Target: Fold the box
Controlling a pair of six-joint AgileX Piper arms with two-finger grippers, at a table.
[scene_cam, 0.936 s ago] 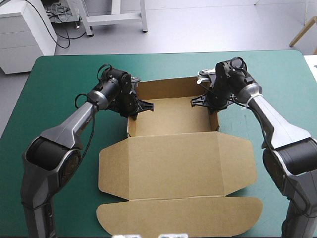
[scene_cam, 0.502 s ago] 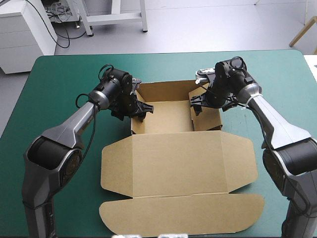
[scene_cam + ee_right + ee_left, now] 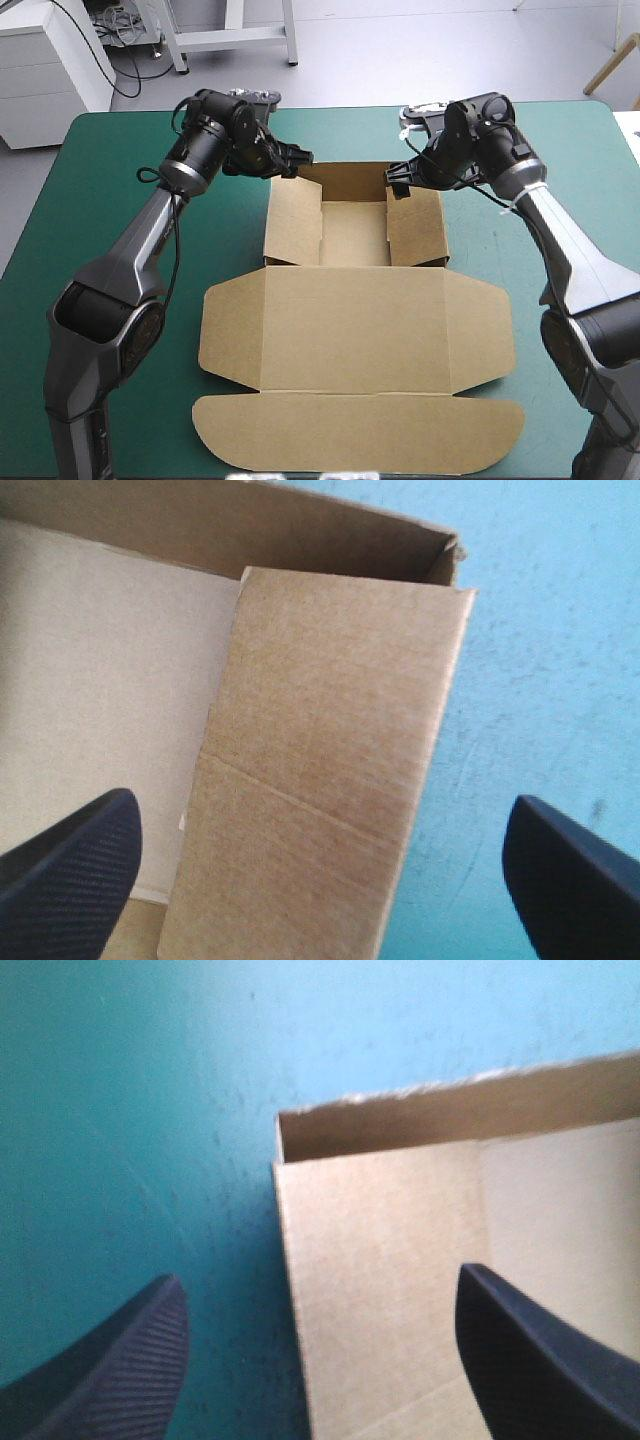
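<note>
Box (image 3: 355,330) lies centred (left end effector (image 3: 318,1278) splayed over its side edge).

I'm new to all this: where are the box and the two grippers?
box (image 3: 355,330): high view, on its flat lid panel.
left gripper (image 3: 318,1275): left wrist view, midway between its open fingertips.
right gripper (image 3: 322,798): right wrist view, midway between its open fingertips.

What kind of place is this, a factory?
Probably a robotics lab or test room: a left arm and a right arm share one teal-green table, with a single brown box partly folded between them.
</note>
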